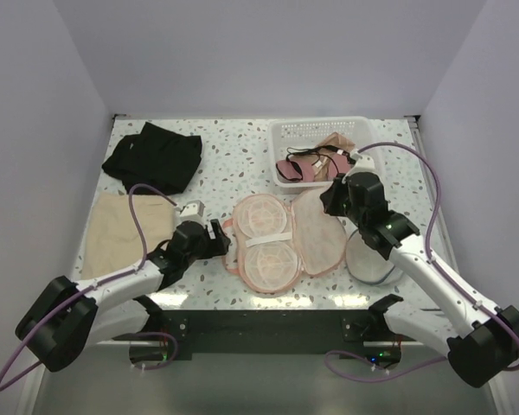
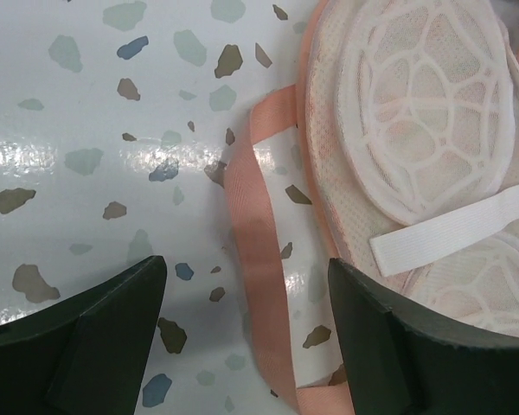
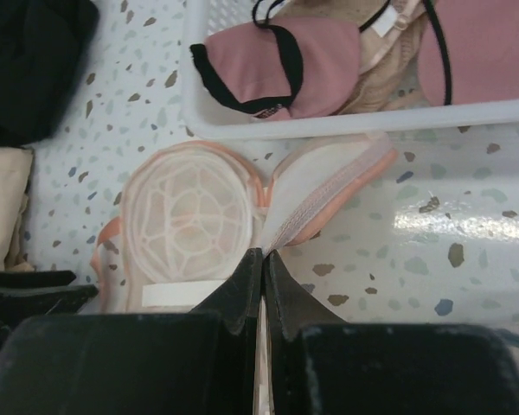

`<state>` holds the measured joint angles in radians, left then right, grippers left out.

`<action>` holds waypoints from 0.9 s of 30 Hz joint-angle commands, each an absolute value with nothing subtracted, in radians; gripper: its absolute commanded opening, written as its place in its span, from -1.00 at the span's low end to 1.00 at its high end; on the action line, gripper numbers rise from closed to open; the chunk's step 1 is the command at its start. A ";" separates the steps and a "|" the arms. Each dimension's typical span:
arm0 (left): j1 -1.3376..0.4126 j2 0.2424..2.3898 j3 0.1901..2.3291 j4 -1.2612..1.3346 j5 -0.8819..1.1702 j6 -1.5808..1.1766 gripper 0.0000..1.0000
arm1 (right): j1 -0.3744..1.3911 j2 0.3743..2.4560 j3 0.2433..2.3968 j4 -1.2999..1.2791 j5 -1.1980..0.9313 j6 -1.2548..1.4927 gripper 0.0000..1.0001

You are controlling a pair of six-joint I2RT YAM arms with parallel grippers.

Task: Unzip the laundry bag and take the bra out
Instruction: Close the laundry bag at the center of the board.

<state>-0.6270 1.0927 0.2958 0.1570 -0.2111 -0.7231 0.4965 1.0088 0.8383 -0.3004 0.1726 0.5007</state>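
Left wrist view: the left claw (image 2: 246, 281) is seen spread wide just above the speckled table (image 2: 86, 130). The bag's peach strap (image 2: 258, 233) lies between its fingers, untouched. Just beyond the right finger lies the mesh laundry bag (image 2: 415, 112), its white lattice dome crossed by a white elastic band (image 2: 454, 226). The bra cannot be made out. Only a peach tone is seen under the lattice, so the bag, ahead and to the right of this claw, is judged to be empty.

In the right wrist view the right claw (image 3: 261, 259) is shown pressed together. As far as can be judged, the zip edge of the opened flap (image 3: 329, 186) is pinched at its tips. Beyond that claw a white basket (image 3: 346, 123) holding a pink bra (image 3: 285, 60) is seen.

If the left claw is closed where it hangs, only the strap would be caught, and the whole bag could be dragged. The claw could also be snagged by the elastic band, so that the bag is lifted with it.
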 commanded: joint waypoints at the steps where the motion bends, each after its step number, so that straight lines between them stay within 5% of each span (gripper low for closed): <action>1: -0.640 1.137 0.379 0.236 -0.224 -0.715 0.61 | 0.492 1.046 0.887 -0.160 -0.033 0.445 -1.00; 9: -0.641 1.127 0.391 0.233 -0.239 -0.706 0.62 | 0.531 1.157 0.859 0.052 -0.363 0.448 -1.00; 27: -0.640 1.054 0.393 0.131 -0.346 -0.710 0.63 | 0.747 1.429 0.853 0.138 -0.423 0.406 -1.00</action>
